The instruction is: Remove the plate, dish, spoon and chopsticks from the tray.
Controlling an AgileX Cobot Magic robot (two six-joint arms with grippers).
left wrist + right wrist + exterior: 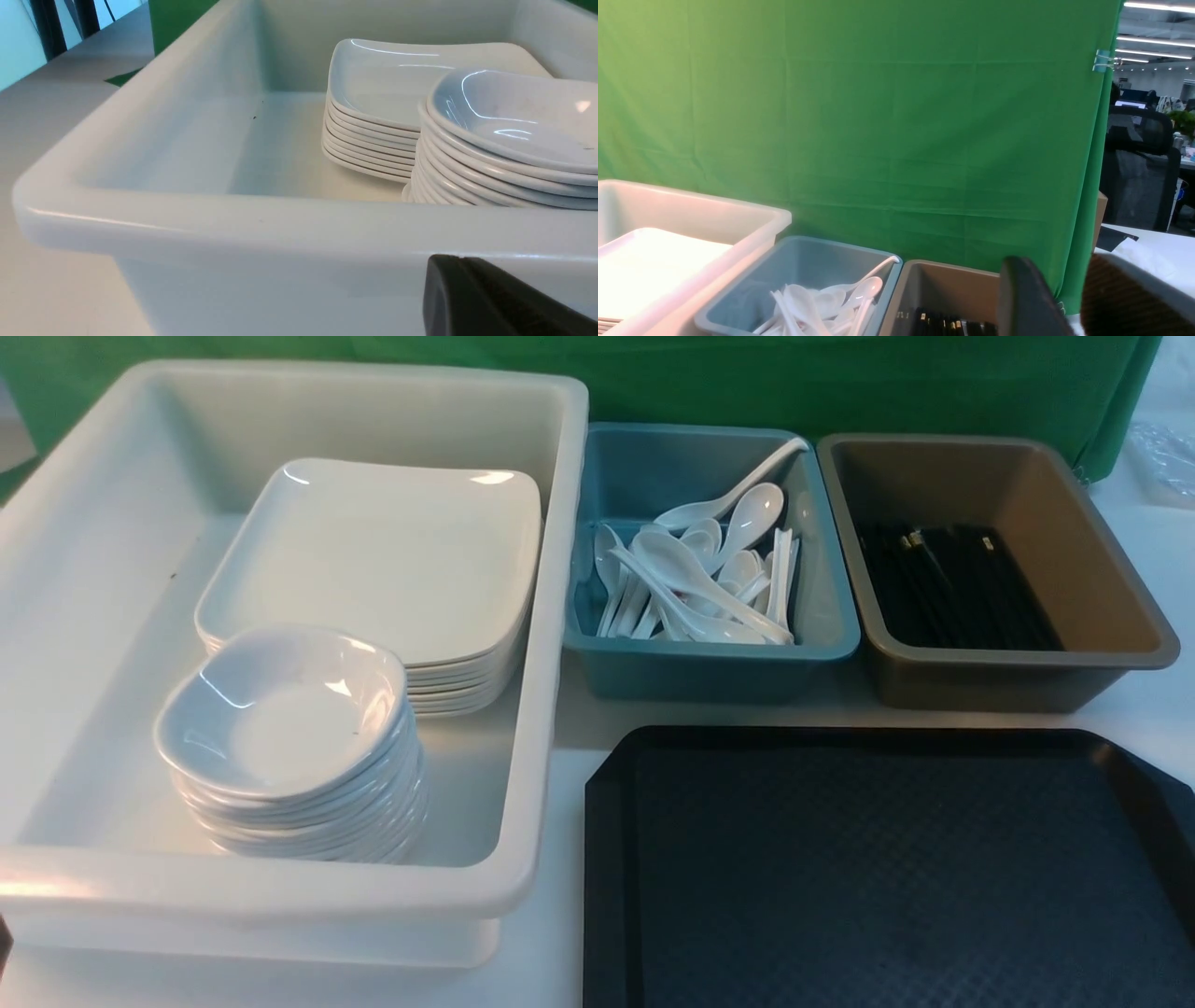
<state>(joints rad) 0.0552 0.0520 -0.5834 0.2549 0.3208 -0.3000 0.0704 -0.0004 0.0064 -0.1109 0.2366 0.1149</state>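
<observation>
Tray (887, 868) bare, chopsticks (948, 322) in tub below right gripper (1064, 303)

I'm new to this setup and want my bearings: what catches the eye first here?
The big white tub on the left, holding a stack of square plates with a stack of small dishes in front. Right of it, a blue bin of white spoons and a brown bin of black chopsticks. Nearest, the black tray lies bare.

Left gripper (504, 303) matte black; right gripper (1057, 303) black fingers.
</observation>
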